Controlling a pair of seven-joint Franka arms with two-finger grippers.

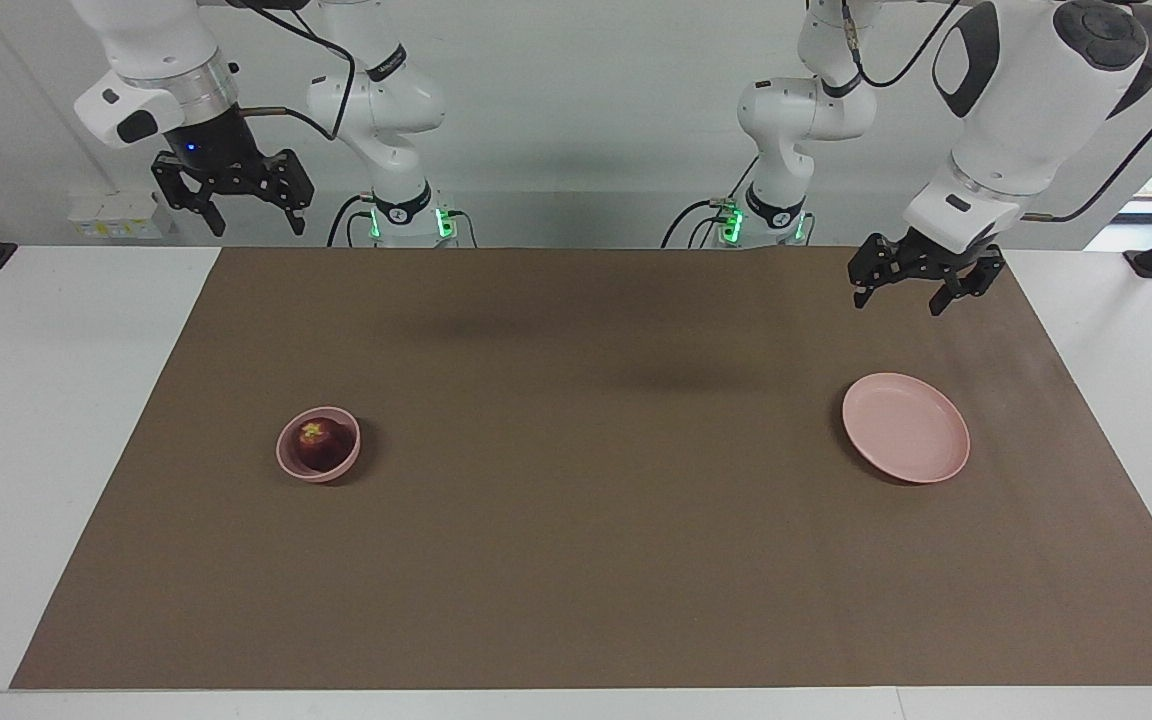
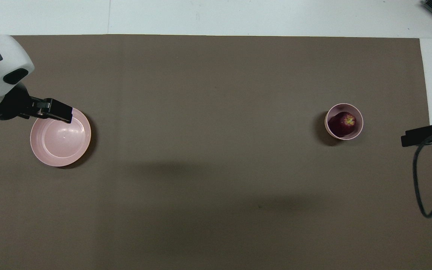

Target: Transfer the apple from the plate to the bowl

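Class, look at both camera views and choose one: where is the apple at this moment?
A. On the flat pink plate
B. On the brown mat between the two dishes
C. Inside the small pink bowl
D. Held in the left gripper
C. The apple sits inside the bowl, while the plate lies bare toward the left arm's end of the table.

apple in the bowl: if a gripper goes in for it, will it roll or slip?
The apple looks round and smooth-skinned, so it would likely roll if nudged, though the bowl walls around it should stop it. It nearly fills the narrow bowl, so there is probably little room beside it. The small bowl might slide or tip on the brown mat if pushed sideways.
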